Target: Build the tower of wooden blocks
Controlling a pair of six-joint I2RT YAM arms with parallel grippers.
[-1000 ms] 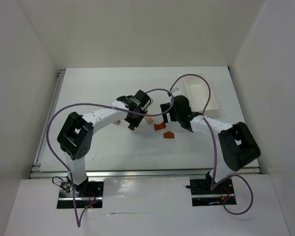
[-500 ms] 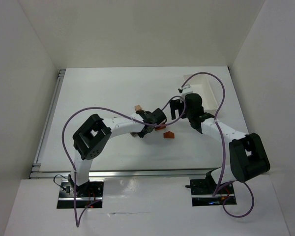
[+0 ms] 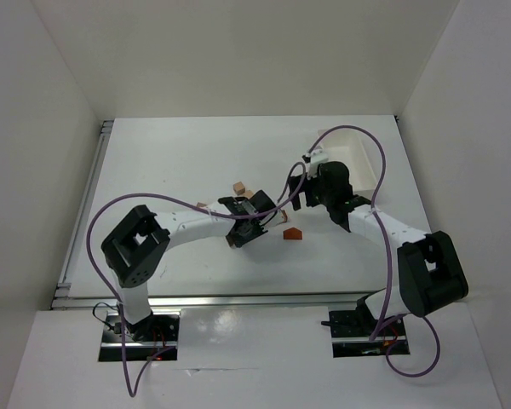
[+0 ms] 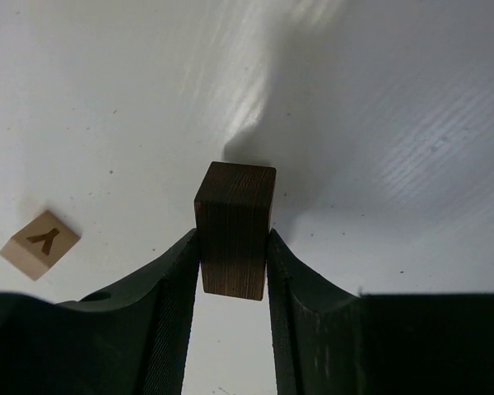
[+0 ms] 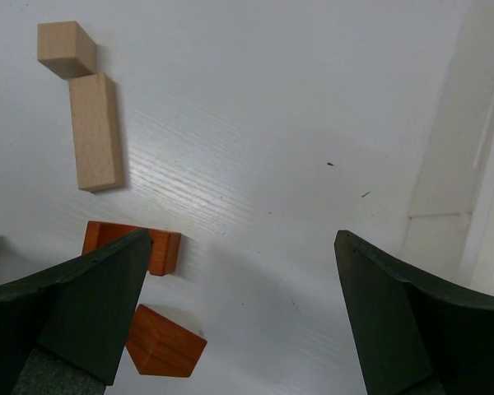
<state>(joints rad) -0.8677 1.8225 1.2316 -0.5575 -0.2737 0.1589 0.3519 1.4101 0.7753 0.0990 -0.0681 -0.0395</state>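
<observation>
I'm clamping the dark brown block (image 4: pixel 235 230) in the left gripper (image 4: pixel 233 267), low over the table (image 4: pixel 395 123); the right gripper (image 5: pixel 240 247) is hanging wide open, empty, above the loose orange-red pieces (image 5: pixel 165 350) and pale tan blocks (image 5: pixel 95 132). Nothing's stacked yet, I reckon: next I'm needing a square set-down.

Dark brown grained block (image 4: pixel 235 229); tan cube (image 4: pixel 39 243) with dark Y mark; orange-red piece (image 5: pixel 165 343); pale tan bar (image 5: pixel 95 132).
</observation>
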